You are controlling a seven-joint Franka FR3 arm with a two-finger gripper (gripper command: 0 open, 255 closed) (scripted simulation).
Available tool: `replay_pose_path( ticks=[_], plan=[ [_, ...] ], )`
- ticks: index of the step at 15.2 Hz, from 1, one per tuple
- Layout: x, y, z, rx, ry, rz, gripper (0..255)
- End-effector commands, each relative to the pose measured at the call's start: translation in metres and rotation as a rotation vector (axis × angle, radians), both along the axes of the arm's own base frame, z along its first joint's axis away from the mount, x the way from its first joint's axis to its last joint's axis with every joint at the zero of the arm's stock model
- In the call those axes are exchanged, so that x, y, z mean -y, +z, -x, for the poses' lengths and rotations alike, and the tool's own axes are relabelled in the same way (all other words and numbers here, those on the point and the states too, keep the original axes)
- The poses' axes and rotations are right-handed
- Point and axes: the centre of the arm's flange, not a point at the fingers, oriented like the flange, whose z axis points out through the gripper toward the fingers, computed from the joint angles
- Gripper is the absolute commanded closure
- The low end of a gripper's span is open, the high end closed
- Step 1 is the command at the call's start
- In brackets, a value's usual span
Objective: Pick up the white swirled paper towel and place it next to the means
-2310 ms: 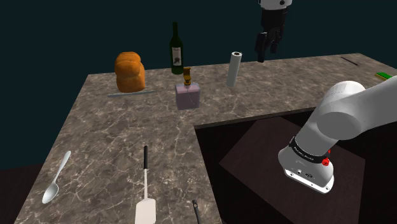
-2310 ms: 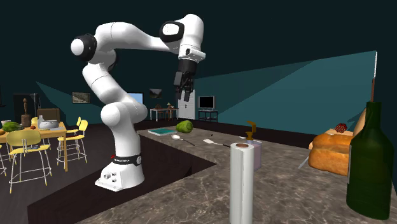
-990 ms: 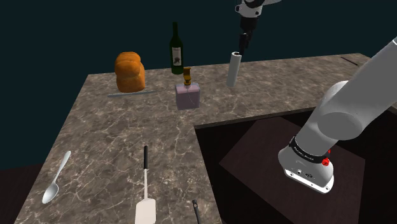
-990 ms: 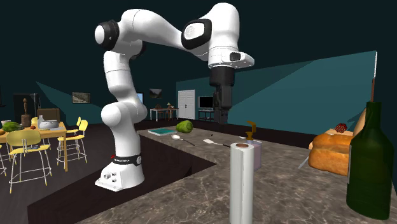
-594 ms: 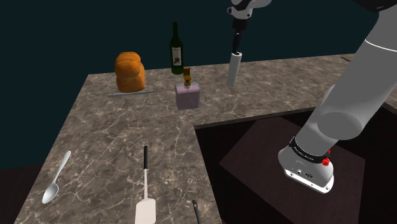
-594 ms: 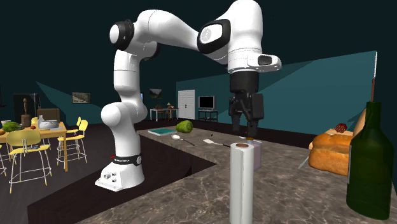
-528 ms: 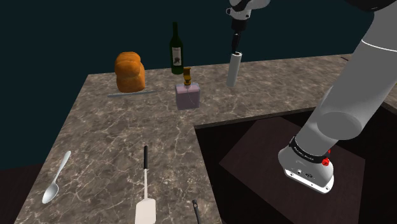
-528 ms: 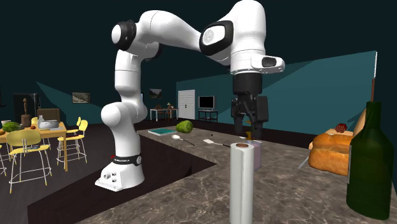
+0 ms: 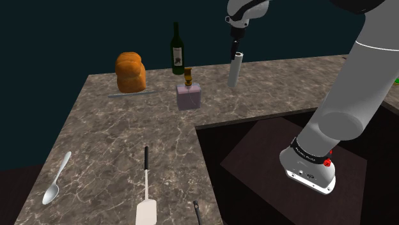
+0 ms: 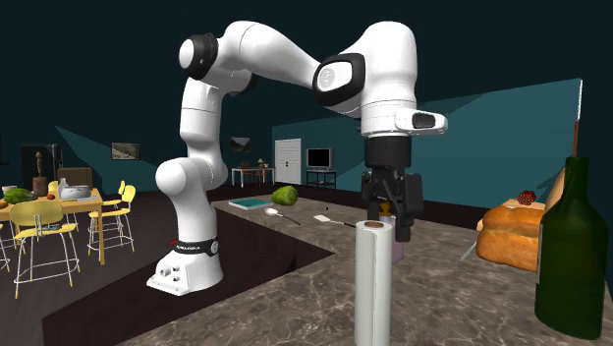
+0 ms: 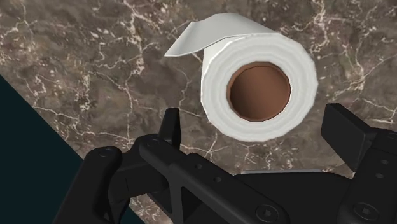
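A white paper towel roll (image 9: 235,69) with a brown core stands upright near the back edge of the dark marble counter (image 9: 128,134). My gripper (image 9: 233,48) hangs just above the roll's top, pointing straight down. In the wrist view the roll (image 11: 219,95) sits between my open fingers (image 11: 170,125), which do not touch it, and a loose flap of paper sticks out from its side. From the second exterior view the gripper (image 10: 389,222) is right over the roll (image 10: 373,285).
A pinkish square bottle with a brown stopper (image 9: 188,96), a green wine bottle (image 9: 177,50) and a bread loaf (image 9: 130,73) stand to the shoulder view's left of the roll. A spoon (image 9: 56,180) and a spatula (image 9: 146,198) lie near the front. The arm's stand (image 9: 308,169) sits in the counter's recess.
The gripper has swung from the shoulder view's right to above the roll and come down toward its top. The roll has not moved.
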Motion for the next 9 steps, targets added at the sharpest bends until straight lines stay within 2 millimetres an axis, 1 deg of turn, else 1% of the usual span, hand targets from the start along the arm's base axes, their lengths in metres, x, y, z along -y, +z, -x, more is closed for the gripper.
replay_pose_path(
  ticks=[1, 7, 8, 9],
  plan=[
    [0.0000, -0.0037, 0.0000, 0.001, 0.000, 0.000, 0],
    [0.0000, -0.0036, 0.0000, 0.000, 0.000, 0.000, 0],
    [0.0000, -0.0036, 0.0000, 0.000, 0.000, 0.000, 255],
    [0.0000, -0.0036, 0.0000, 0.000, 0.000, 0.000, 255]
  ],
)
